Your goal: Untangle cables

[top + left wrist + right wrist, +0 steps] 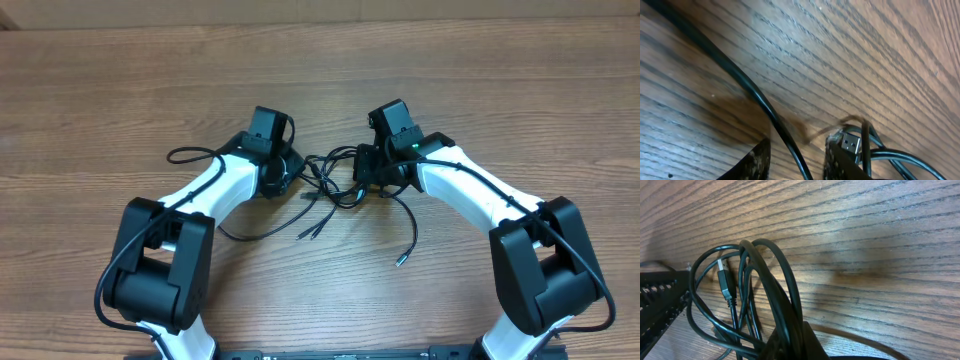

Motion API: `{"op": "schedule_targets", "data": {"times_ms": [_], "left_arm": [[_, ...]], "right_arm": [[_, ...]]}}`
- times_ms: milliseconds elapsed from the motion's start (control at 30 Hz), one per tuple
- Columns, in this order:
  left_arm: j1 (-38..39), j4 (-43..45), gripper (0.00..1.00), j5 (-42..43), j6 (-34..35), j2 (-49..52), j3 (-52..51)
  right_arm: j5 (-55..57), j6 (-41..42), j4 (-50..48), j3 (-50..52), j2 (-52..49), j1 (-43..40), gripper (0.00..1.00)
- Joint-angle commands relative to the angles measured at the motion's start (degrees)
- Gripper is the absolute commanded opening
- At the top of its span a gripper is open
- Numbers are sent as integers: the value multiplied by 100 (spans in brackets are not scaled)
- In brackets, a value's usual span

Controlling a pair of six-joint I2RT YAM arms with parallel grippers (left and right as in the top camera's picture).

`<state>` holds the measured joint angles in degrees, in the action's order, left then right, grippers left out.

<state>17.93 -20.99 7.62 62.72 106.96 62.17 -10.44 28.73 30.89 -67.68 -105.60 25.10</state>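
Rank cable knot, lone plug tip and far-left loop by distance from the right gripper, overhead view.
1. cable knot, centre, right at the right gripper.
2. lone plug tip, toward the picture's bottom edge.
3. far-left loop, far out left.

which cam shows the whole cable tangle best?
Overhead: the whole cable tangle is in frame, loose ends included. Right wrist shows only close-up loops and one USB plug; left wrist shows just a few strands and a plug tip.
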Motion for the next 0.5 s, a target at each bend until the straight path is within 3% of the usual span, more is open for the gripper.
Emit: {"op": "schedule_targets", "data": {"times_ms": [0,200,467], "left_arm": [[-39,24,37,37,79,66,-22],[-35,39,36,28,345,68,-22],[-24,55,28,-50,376,229,-22]], "right_arm": [[55,44,-55,26,-24,-37,4],[52,44,-57,26,-24,-37,4],[52,44,-59,26,-24,-37,4]]}}
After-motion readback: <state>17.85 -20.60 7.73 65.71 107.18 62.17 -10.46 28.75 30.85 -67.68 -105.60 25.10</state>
